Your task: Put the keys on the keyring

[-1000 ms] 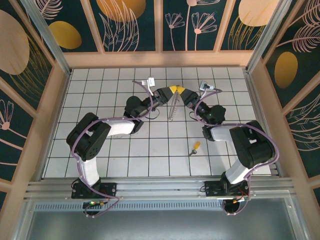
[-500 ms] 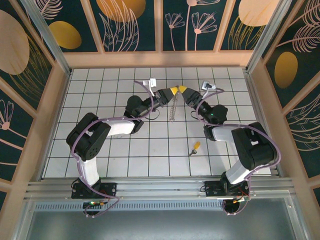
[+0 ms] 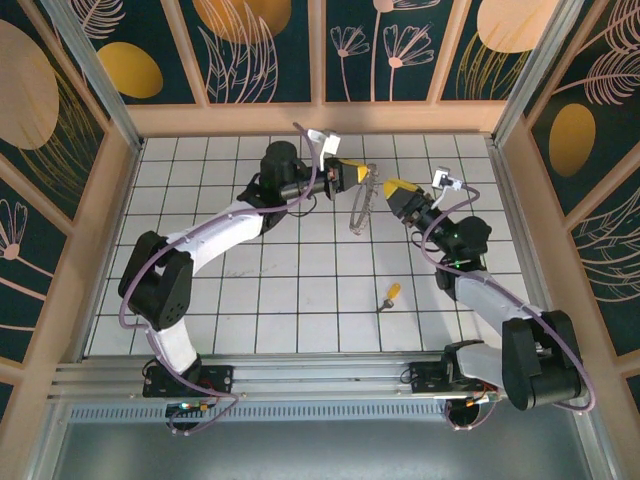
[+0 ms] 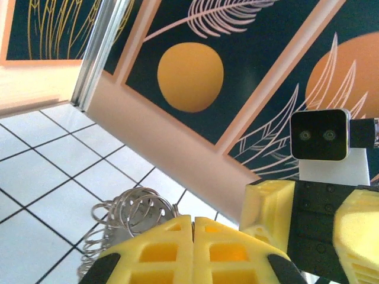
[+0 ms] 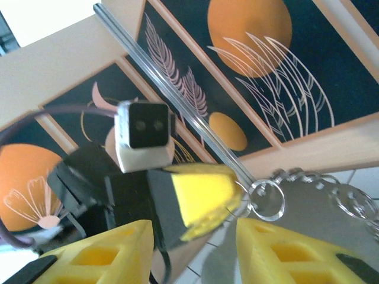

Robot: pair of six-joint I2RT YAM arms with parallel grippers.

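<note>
Keyring (image 3: 361, 205) hangs at upper middle of the top view, pinched tight in our left fingers (image 3: 347, 172). Our right fingers (image 3: 396, 188) stand partly apart beside it, holding nothing. We judge they should next reach the yellow-handled tool (image 3: 390, 295), lower right on the surface (image 3: 300, 290), gripping its blade.

Top external: hung high above and behind the arm bases (image 3: 190, 380), looking steeply down on the whole tiled floor (image 3: 300, 300).
Left wrist: sat right behind the left gripper (image 4: 193, 248), looking low across the tiles at the wall panels (image 4: 189, 77).
Right wrist: sat behind the right gripper (image 5: 195, 251), tilted upward, very close.
Shared: all three took in the keyring (image 3: 358, 210); each wrist view caught the opposite gripper.
</note>
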